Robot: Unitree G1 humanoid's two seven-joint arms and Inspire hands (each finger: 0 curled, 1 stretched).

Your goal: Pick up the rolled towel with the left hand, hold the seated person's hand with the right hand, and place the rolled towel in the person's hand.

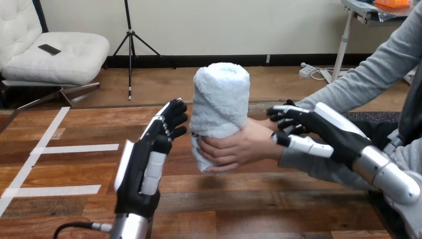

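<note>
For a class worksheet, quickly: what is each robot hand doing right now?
Left hand: open, beside the rolled towel, holding nothing.
Right hand: open, beside the person's wrist.

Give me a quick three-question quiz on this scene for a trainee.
1. True or false: the person's hand holds the rolled towel upright.
2. Where is the left robot hand? A: on top of the towel. B: beside the towel, at its left. C: under the towel.
3. Fill in: the right robot hand is open beside the person's ____.
Key: 1 true; 2 B; 3 wrist.
</note>
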